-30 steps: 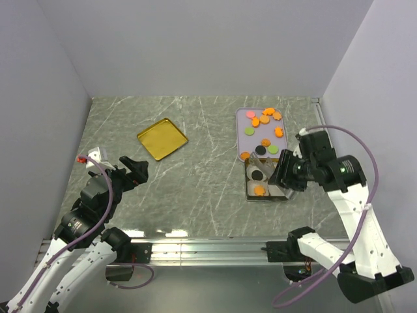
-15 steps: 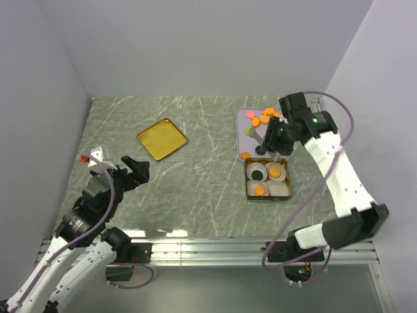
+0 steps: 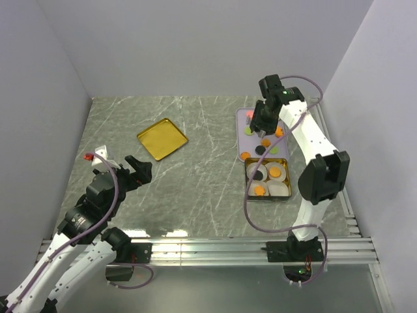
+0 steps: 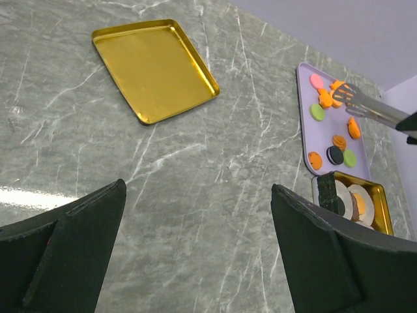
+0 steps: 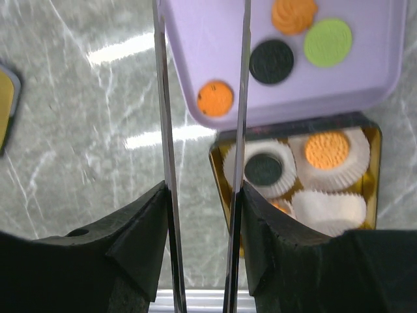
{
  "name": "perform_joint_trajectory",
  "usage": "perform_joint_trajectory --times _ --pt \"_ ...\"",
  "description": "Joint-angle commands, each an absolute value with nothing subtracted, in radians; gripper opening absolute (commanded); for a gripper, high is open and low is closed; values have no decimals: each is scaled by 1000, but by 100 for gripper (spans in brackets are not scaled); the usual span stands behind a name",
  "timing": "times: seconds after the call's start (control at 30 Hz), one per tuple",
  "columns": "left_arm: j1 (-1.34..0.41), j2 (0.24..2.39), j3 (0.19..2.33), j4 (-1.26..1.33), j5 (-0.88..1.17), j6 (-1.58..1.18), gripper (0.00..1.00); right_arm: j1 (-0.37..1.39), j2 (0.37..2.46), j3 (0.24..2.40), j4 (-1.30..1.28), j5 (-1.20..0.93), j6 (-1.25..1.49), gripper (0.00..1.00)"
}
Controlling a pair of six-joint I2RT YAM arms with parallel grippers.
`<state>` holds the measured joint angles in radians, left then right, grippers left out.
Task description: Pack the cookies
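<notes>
The cookies (image 3: 263,122) lie on a purple tray (image 3: 241,142): mostly orange, with a pink, two green and a black one. My right gripper (image 3: 262,121) is shut on metal tongs (image 4: 373,111) whose tips hover over the orange cookies at the tray's far end. In the right wrist view the tongs' blades (image 5: 163,98) run out from my right gripper (image 5: 202,208) above the tray (image 5: 202,39). A gold tin (image 3: 247,179) holds white paper cups with a black cookie (image 5: 263,169) and two orange cookies (image 5: 327,149). My left gripper (image 3: 140,167) is open and empty, far to the left.
A gold lid (image 3: 161,137) lies on the marble table's far left, also in the left wrist view (image 4: 153,68). Grey walls close in the table on three sides. The metal rail with the arm bases runs along the near edge.
My right arm swung with the tongs from over the tin to the far end of the purple tray. An orange cookie now shows in the tin's far right cup. The left arm barely moved.
</notes>
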<state>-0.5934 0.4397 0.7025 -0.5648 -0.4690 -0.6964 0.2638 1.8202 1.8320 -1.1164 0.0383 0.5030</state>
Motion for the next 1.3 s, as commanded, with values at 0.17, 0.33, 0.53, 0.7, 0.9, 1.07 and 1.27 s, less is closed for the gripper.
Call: perform_joint_trajectory --times 0.17,0.33,0.53,0.7,0.9,1.07,1.27 --pt "-601 485 732 -558 -477 -693 99 258 1934 1987 -1118 130 508 51" --pt "-601 502 732 -557 -480 -692 99 256 1951 1959 -1092 144 518 51" --pt "-601 528 730 -552 -485 -690 99 255 2009 1974 -1075 110 534 50" --pt "-601 551 735 -558 -485 -690 100 247 2057 2014 -1080 114 531 50" --pt "-600 552 732 -560 -502 -695 99 235 2100 2046 -1080 103 528 50" --pt "-601 563 735 -568 -514 -701 99 230 2117 2068 -1085 86 529 48" --pt "-600 569 739 -574 -517 -704 99 229 2121 2065 -1083 69 529 38"
